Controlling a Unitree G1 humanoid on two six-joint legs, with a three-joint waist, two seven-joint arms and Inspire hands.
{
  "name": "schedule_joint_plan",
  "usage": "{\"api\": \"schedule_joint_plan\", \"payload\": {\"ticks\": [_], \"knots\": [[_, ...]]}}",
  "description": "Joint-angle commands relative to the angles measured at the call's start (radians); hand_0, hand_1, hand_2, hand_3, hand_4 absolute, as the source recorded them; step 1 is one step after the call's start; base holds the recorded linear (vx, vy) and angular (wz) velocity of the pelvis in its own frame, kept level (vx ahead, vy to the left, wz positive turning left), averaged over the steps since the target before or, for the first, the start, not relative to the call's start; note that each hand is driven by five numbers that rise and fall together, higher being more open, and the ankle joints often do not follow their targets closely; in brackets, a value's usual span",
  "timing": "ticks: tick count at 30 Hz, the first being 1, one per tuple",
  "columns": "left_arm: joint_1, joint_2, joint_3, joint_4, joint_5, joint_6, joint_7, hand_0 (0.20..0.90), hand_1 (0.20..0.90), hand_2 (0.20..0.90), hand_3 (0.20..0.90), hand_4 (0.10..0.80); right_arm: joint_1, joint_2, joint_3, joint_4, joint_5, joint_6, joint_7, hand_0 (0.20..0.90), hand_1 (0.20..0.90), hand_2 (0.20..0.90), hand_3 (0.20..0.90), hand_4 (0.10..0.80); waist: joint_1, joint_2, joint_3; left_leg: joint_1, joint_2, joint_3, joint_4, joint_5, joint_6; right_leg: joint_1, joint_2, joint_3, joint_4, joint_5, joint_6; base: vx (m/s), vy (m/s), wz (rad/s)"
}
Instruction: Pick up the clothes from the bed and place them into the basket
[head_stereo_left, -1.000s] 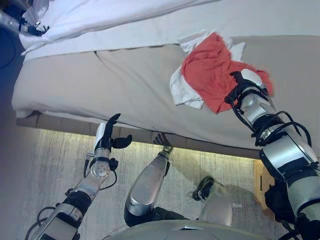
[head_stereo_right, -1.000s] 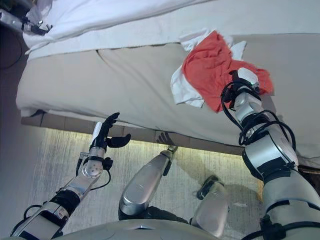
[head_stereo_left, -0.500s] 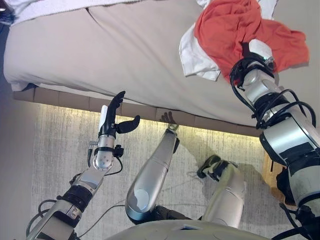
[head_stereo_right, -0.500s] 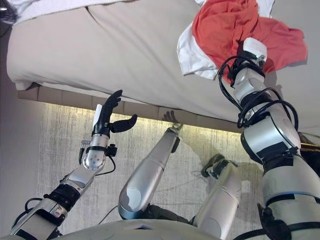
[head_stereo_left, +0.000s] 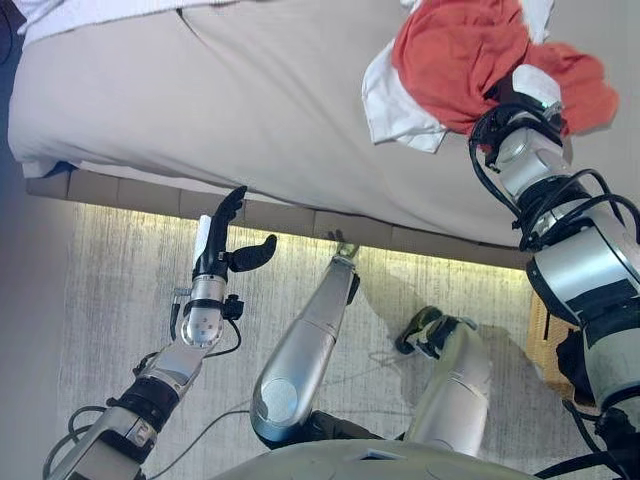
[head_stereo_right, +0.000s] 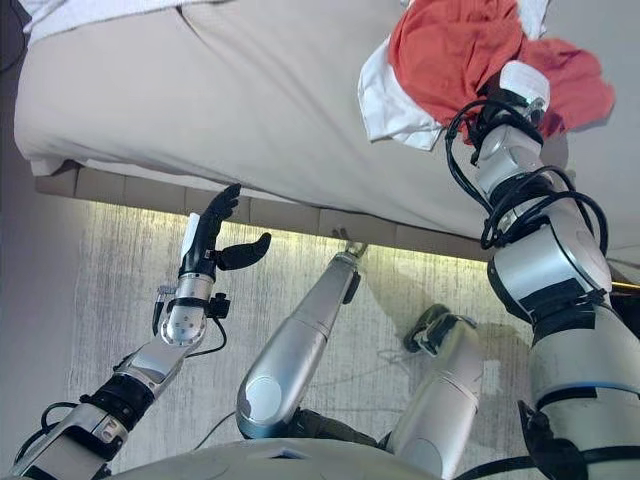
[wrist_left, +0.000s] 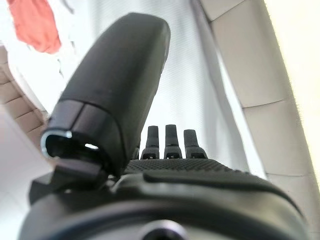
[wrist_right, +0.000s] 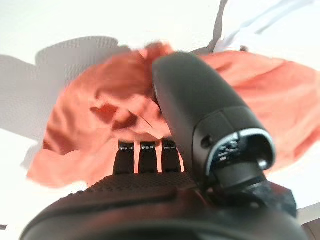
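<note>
An orange cloth (head_stereo_left: 455, 60) lies bunched on top of a white cloth (head_stereo_left: 395, 100) on the beige bed (head_stereo_left: 200, 110), at the far right. My right hand (head_stereo_left: 503, 92) is pushed into the near edge of the orange cloth, and the cloth hides its front. In the right wrist view the thumb (wrist_right: 200, 100) rests on the orange cloth (wrist_right: 90, 115). My left hand (head_stereo_left: 222, 240) is open and empty, held upright over the floor just in front of the bed's edge. It also appears in the left wrist view (wrist_left: 165, 165).
A white duvet (head_stereo_left: 60, 10) lies at the bed's far left. A grey rug (head_stereo_left: 110, 300) covers the floor below the lit bed edge. A tan woven thing (head_stereo_left: 537, 335), perhaps the basket, stands on the floor at the right behind my right arm.
The camera has shifted, so the bed sits higher in view. My right hand has pushed further into the orange cloth, which has bunched up around it. The left hand holds the same pose.
</note>
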Motion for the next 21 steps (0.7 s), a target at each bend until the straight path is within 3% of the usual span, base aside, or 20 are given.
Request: {"api": "schedule_joint_plan", "payload": {"ticks": [1,8,14,21], "knots": [[-0.019,0.030,0.041,-0.057,-0.002,-0.072,0.030,0.900,0.900,0.900,0.900,0.800,-0.055,-0.073,0.045,-0.020,-0.007,-0.033,-0.058,0.300,0.300,0.300,0.200,0.100,-0.006,0.011,-0.023,0.167,0.044,0.055,0.058,-0.199,0.093,0.105,0.058,-0.023,-0.085,0.120,-0.019,0.034,-0.019,-0.18],[-0.033,0.044,0.069,-0.057,0.015,-0.036,0.015,0.900,0.900,0.900,0.900,0.800,-0.051,-0.122,0.010,-0.054,0.041,-0.072,-0.083,0.300,0.300,0.300,0.200,0.100,-0.025,-0.043,-0.045,0.377,0.080,0.070,-0.118,-0.158,0.077,0.319,0.070,-0.032,-0.292,0.175,0.002,0.036,-0.033,-0.21],[-0.027,0.050,0.080,-0.041,0.025,0.015,0.008,0.900,0.900,0.900,0.900,0.800,-0.024,-0.197,-0.038,-0.124,0.124,-0.135,-0.085,0.300,0.300,0.300,0.200,0.100,-0.076,-0.085,-0.144,0.522,0.131,0.117,-0.285,-0.099,0.055,0.465,0.094,-0.037,-0.507,0.254,0.010,0.079,0.014,-0.20],[0.019,0.044,0.094,0.002,0.046,0.061,-0.030,0.900,0.900,0.900,0.900,0.800,0.035,-0.294,-0.119,-0.241,0.169,-0.189,-0.059,0.300,0.300,0.300,0.200,0.100,-0.149,-0.117,-0.288,0.686,0.172,0.181,-0.491,-0.037,0.022,0.605,0.142,-0.012,-0.750,0.340,0.043,0.152,0.024,-0.22]]}}
